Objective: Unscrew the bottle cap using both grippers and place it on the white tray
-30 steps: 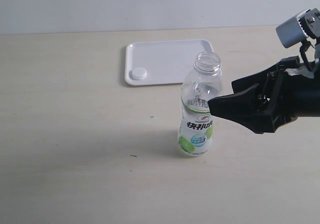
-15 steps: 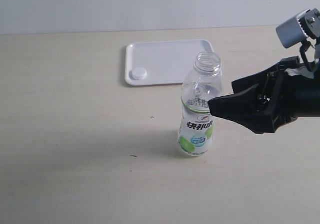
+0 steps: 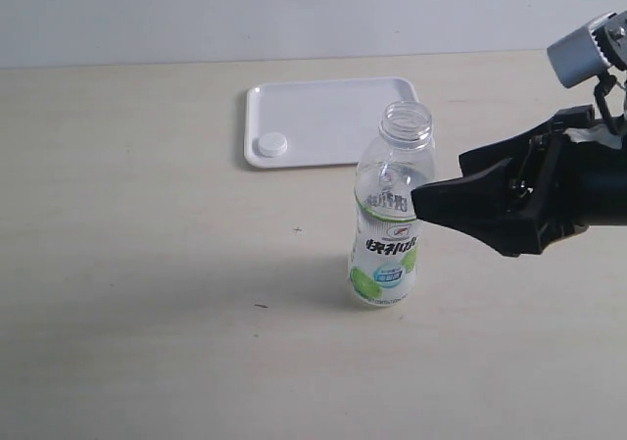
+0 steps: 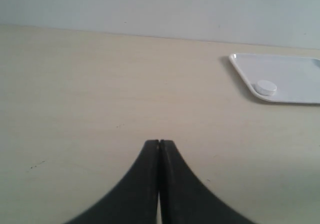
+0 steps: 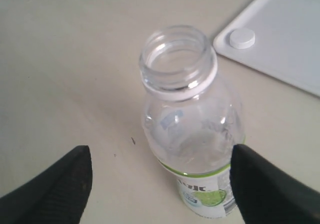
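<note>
The clear bottle point(image 3: 390, 220) with its green-and-white label stands upright on the table, its neck open and uncapped. The white bottle cap point(image 3: 271, 145) lies in the near-left corner of the white tray point(image 3: 333, 112). My right gripper point(image 3: 438, 177) is open at the bottle's right side at shoulder height, not clamped on it. In the right wrist view the bottle point(image 5: 186, 104) rises just ahead of the spread right gripper point(image 5: 161, 158), with the cap point(image 5: 242, 38) on the tray point(image 5: 287, 44) beyond. My left gripper point(image 4: 159, 143) is shut on nothing above bare table; cap point(image 4: 265, 88) and tray point(image 4: 292, 72) lie ahead of it.
The pale wooden table runs to a light wall at the back. The tray sits just behind the bottle. A grey-white camera block point(image 3: 586, 50) rides above the right arm at the right edge of the exterior view.
My right gripper has risen slightly, staying beside the bottle. Bottle, cap and tray stay where they were.
</note>
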Controlling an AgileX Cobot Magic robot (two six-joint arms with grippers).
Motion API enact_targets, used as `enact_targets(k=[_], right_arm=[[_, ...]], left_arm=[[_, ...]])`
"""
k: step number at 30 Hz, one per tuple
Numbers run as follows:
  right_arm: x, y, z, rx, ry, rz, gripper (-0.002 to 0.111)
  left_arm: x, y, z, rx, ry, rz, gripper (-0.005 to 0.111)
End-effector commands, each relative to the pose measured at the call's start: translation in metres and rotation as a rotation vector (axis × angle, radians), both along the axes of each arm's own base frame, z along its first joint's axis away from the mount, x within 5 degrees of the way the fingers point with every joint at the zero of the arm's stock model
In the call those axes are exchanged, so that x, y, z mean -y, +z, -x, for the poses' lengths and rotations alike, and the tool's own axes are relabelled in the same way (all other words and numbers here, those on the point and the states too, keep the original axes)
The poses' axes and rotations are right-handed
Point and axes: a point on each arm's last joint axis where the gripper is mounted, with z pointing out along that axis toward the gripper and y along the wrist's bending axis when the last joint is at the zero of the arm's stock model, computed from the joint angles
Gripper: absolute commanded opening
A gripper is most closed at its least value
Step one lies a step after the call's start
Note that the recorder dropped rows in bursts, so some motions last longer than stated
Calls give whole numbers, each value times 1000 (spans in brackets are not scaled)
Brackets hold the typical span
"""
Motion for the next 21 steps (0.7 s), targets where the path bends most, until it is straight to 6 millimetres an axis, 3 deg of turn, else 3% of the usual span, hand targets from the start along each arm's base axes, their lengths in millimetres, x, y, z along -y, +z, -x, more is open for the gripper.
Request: enact_targets(k=[1, 6, 10, 15, 21], right_arm=[[1, 16, 12, 47, -44, -35, 72], [1, 34, 32, 150, -44, -49, 72], [7, 32, 52, 217, -105, -25, 72], [13, 35, 86, 370, -186, -18, 72], [18, 53, 135, 637, -236, -82, 72]], left_arm=[[0, 0, 0, 10, 3, 2, 0], [0, 0, 0, 10, 3, 2, 0], [0, 0, 0, 10, 3, 2, 0], [0, 0, 0, 10, 3, 2, 0], [0, 0, 0, 10, 3, 2, 0]])
